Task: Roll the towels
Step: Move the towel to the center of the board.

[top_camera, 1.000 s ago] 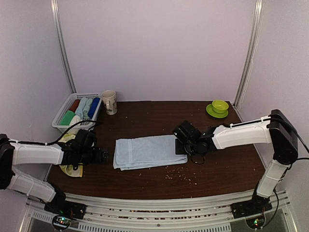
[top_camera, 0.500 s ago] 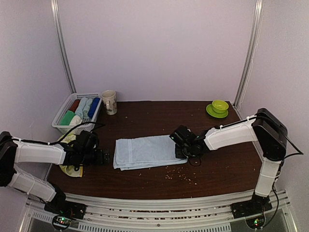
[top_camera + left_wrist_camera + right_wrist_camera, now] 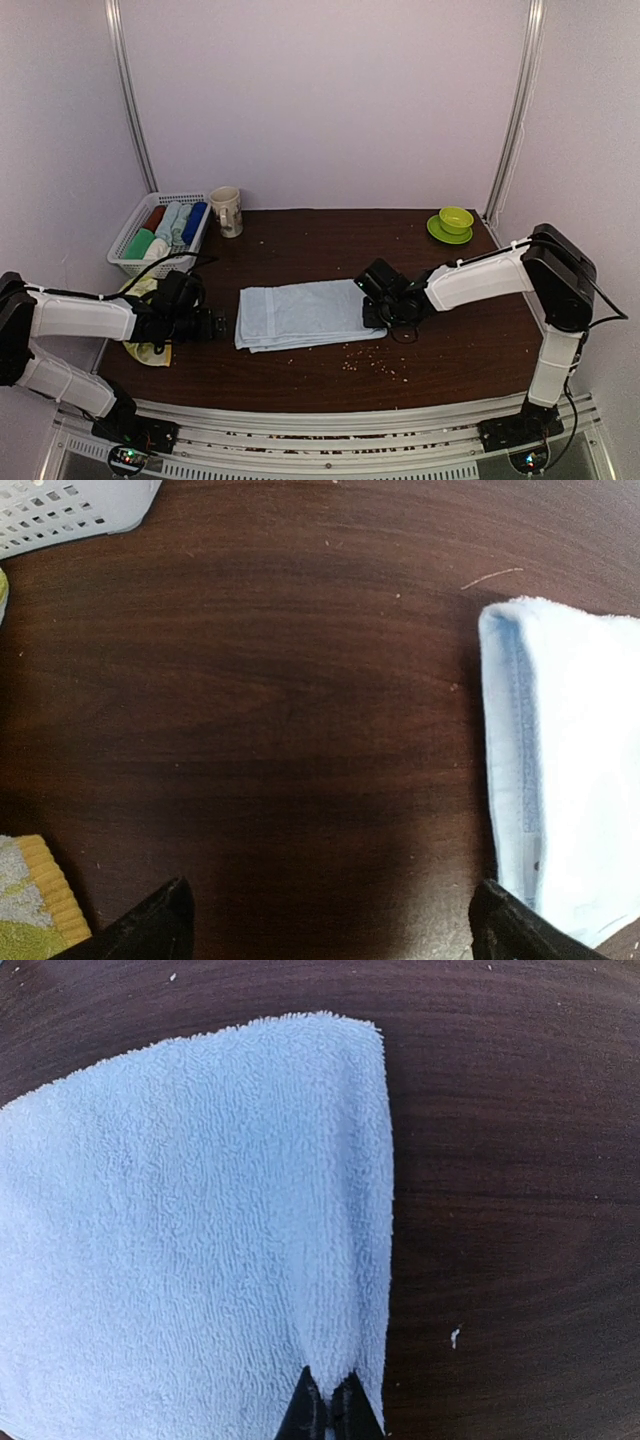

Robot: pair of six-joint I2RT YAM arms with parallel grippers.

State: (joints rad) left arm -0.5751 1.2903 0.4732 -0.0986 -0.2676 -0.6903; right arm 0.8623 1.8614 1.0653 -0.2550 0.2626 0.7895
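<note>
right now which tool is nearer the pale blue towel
Right. The right tool is shut on the right end of the pale blue towel; the left tool hangs open beside its left end, bare table between.

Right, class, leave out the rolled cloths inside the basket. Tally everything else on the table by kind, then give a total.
loose towels: 2 (pale blue towel, yellow-green towel)
basket: 1
mug: 1
cup: 1
saucer: 1
total: 6
</note>
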